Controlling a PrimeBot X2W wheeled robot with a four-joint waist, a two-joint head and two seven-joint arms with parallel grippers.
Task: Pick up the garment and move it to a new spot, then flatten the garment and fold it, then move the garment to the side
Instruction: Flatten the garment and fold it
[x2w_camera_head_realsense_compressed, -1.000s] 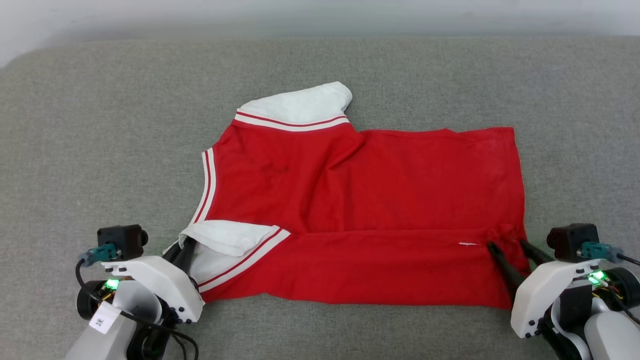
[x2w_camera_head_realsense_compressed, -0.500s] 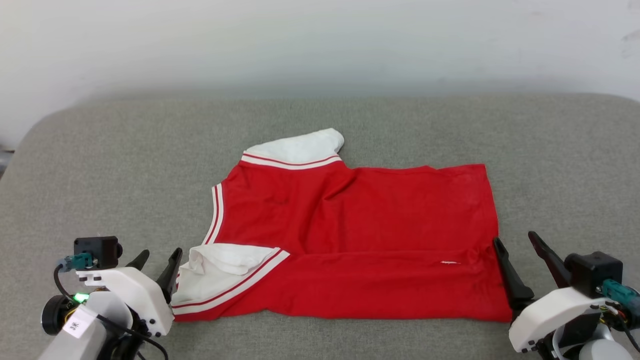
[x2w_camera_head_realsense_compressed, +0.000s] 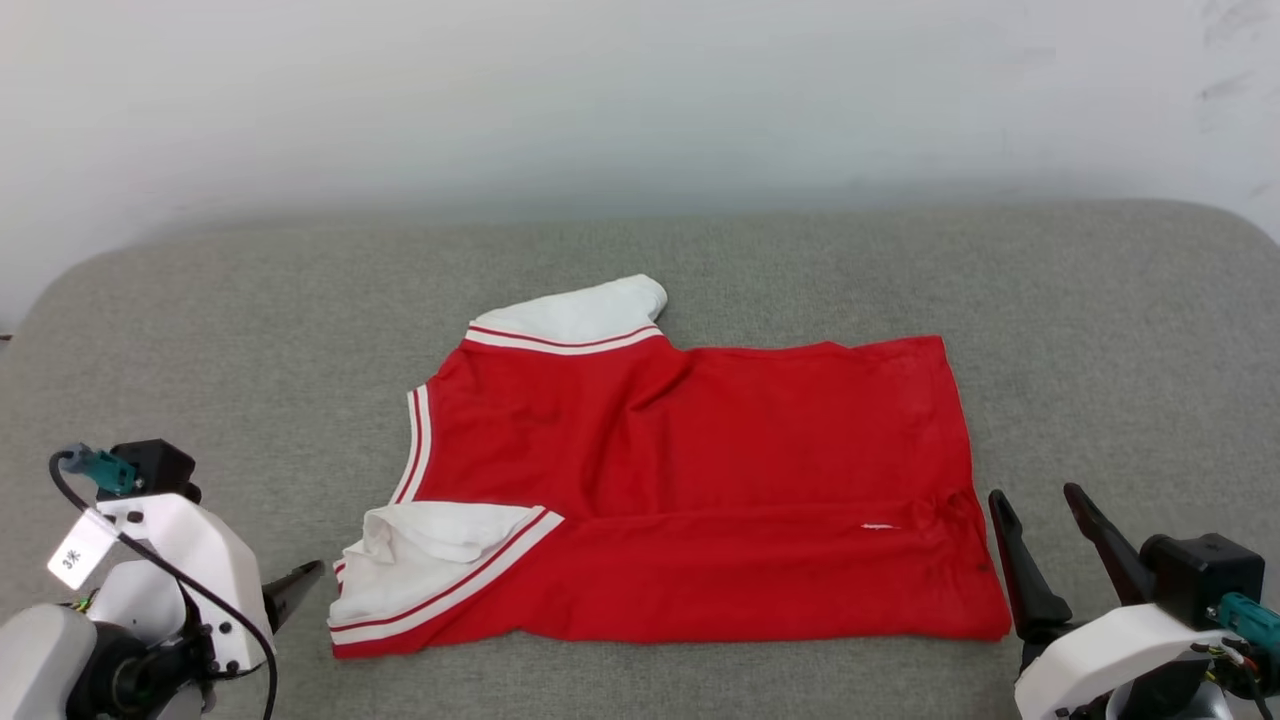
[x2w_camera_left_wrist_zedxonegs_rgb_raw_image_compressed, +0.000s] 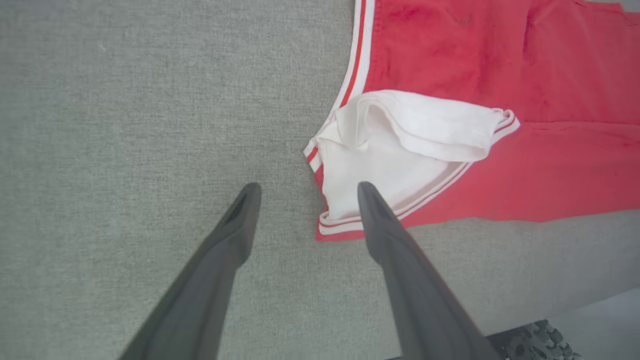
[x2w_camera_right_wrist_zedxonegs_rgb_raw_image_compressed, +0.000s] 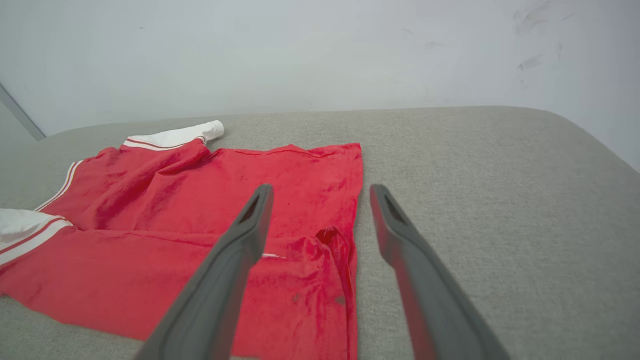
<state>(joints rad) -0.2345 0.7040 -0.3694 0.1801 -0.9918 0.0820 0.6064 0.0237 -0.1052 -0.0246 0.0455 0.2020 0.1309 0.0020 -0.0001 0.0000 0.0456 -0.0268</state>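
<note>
The garment (x2w_camera_head_realsense_compressed: 700, 480) is a red shirt with white sleeves and red-white striped trim, lying flat on the grey cushion, its near long edge folded over. My left gripper (x2w_camera_left_wrist_zedxonegs_rgb_raw_image_compressed: 306, 187) is open just off the crumpled white sleeve (x2w_camera_left_wrist_zedxonegs_rgb_raw_image_compressed: 400, 140) at the garment's near left corner, one fingertip (x2w_camera_left_wrist_zedxonegs_rgb_raw_image_compressed: 364, 192) over the striped trim. In the head view one left fingertip (x2w_camera_head_realsense_compressed: 300, 583) pokes out beside that corner. My right gripper (x2w_camera_head_realsense_compressed: 1040, 505) is open and empty at the garment's near right corner, one fingertip (x2w_camera_right_wrist_zedxonegs_rgb_raw_image_compressed: 262, 195) over the red cloth (x2w_camera_right_wrist_zedxonegs_rgb_raw_image_compressed: 200, 200).
The grey fabric cushion (x2w_camera_head_realsense_compressed: 200, 330) spreads wide on all sides of the garment, with rounded back corners. A pale wall (x2w_camera_head_realsense_compressed: 640, 100) rises behind it. The cushion's front edge and a strip of floor (x2w_camera_left_wrist_zedxonegs_rgb_raw_image_compressed: 600, 320) show in the left wrist view.
Both grippers have opened, let go of the garment's near corners and drawn back off it. The head camera has tilted up, so more of the wall shows now.
</note>
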